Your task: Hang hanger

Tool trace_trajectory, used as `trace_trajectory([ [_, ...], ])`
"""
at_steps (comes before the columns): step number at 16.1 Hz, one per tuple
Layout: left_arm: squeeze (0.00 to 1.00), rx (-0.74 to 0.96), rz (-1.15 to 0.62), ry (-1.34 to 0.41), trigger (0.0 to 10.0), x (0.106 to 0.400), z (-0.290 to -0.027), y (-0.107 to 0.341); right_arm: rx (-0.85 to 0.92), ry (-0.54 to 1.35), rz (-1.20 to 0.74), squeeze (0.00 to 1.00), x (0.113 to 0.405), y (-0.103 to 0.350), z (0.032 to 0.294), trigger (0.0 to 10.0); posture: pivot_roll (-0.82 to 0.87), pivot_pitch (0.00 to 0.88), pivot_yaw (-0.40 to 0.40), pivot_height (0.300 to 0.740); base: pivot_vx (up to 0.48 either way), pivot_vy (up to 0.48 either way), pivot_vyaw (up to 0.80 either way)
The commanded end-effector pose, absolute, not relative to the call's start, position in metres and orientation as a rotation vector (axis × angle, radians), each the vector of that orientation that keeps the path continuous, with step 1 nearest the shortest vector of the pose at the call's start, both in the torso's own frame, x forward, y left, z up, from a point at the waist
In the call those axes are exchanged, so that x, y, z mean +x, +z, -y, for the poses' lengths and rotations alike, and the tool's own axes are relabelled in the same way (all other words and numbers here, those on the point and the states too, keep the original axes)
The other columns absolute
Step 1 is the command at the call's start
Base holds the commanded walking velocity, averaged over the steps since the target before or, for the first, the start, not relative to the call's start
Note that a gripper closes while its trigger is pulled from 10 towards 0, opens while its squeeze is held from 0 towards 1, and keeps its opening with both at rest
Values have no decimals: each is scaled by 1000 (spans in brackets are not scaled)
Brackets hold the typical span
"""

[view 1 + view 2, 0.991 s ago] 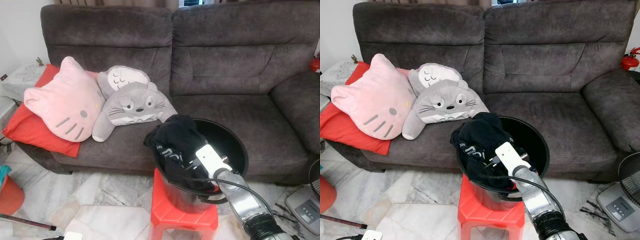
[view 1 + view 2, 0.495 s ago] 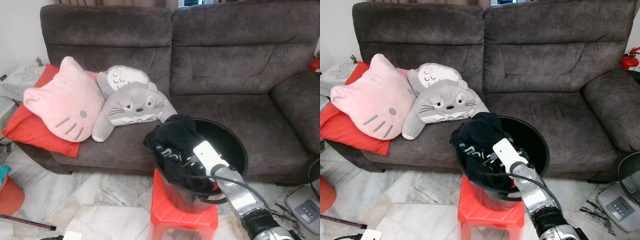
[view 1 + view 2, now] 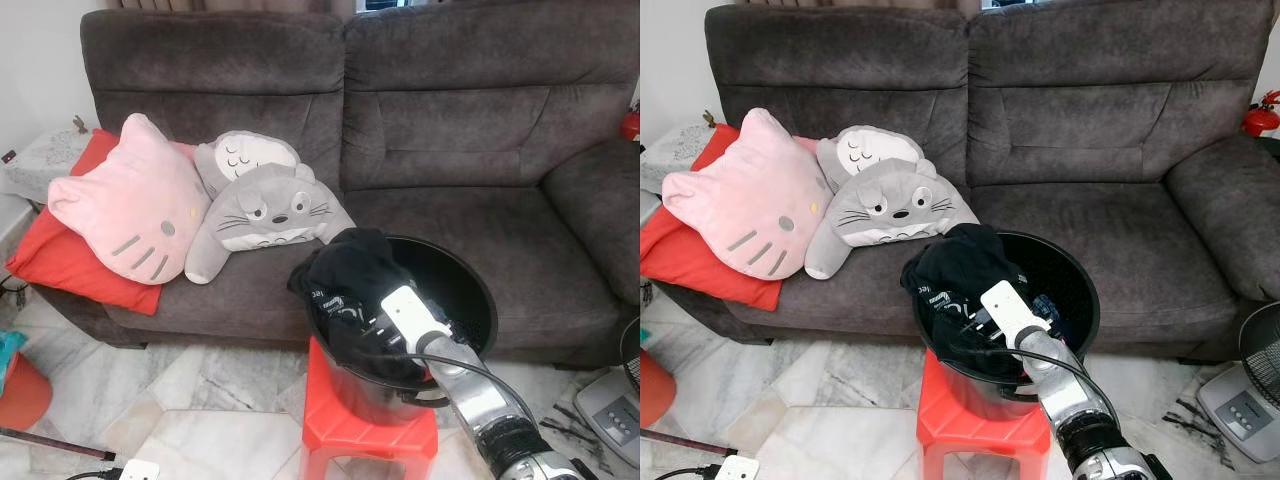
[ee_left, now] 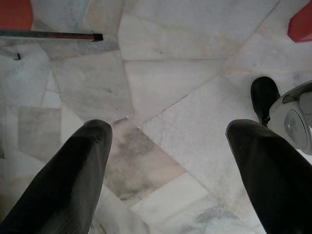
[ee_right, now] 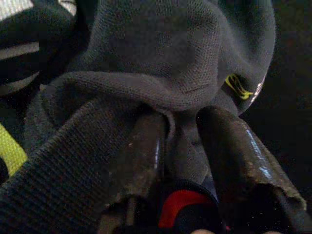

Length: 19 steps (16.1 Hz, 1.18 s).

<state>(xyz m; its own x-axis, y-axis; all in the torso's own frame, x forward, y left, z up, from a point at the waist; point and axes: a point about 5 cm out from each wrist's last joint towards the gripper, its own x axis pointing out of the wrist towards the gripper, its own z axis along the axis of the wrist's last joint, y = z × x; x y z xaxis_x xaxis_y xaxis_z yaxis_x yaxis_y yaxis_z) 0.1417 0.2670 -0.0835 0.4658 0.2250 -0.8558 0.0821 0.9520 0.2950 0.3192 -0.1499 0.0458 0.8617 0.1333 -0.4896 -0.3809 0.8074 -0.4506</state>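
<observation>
1. I cannot find a hanger in these pictures; what my right gripper (image 5: 178, 146) works on is dark clothing (image 3: 965, 262) piled in a black bucket (image 3: 1078, 290).
2. In the right wrist view the two fingers (image 5: 141, 156) stand close together with a fold of grey knitted cloth (image 5: 165, 63) pinched between them. Something red sits low between the fingers, but I cannot tell what it is.
3. In the head views the right arm reaches forward and down into the bucket, and its white wrist block (image 3: 412, 312) lies over the clothes near the front rim.
4. One black garment hangs over the left rim of the bucket, on the side of the cushions.
5. The bucket stands on a red stool (image 3: 368, 432), just in front of the front edge of the grey sofa (image 3: 470, 130).
6. On the left part of the sofa seat there are a pink cat cushion (image 3: 125, 200) on a red cushion (image 3: 60, 262), and beside them two grey plush cushions (image 3: 270, 205).
7. My left gripper (image 4: 168, 141) hangs over the marble floor (image 4: 165, 73) with its fingers wide apart and nothing between them.
8. A fan base (image 3: 1240, 405) stands on the floor at the right end of the sofa.
</observation>
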Motion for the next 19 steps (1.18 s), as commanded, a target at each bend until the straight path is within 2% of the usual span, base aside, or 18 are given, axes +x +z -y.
trace_trajectory([
  [1, 0, 342, -1095, 88, 10000, 142, -273, -81, -569, 292, -447, 0, 322, 47, 145, 0, -165, 0, 91, 732, 0, 0, 0],
  [9, 0, 348, -1087, 92, 10000, 145, -277, -79, -593, 282, -385, 0, 328, 57, 143, 0, -161, 0, 96, 732, 0, 0, 0],
  [17, 0, 343, -1075, 88, 10000, 151, -273, -78, -679, 290, -157, 0, 346, 109, 139, 0, -172, 0, 98, 732, 0, 0, 0],
  [18, 0, 342, -1075, 87, 10000, 152, -273, -78, -678, 315, -142, 0, 345, 114, 137, 1961, -174, 0, 97, 732, 0, 0, 0],
  [19, 0, 339, -1075, 88, 10000, 153, -272, -78, -669, 339, -137, 0, 344, 118, 135, 10000, -174, 0, 96, 732, 0, 0, 0],
])
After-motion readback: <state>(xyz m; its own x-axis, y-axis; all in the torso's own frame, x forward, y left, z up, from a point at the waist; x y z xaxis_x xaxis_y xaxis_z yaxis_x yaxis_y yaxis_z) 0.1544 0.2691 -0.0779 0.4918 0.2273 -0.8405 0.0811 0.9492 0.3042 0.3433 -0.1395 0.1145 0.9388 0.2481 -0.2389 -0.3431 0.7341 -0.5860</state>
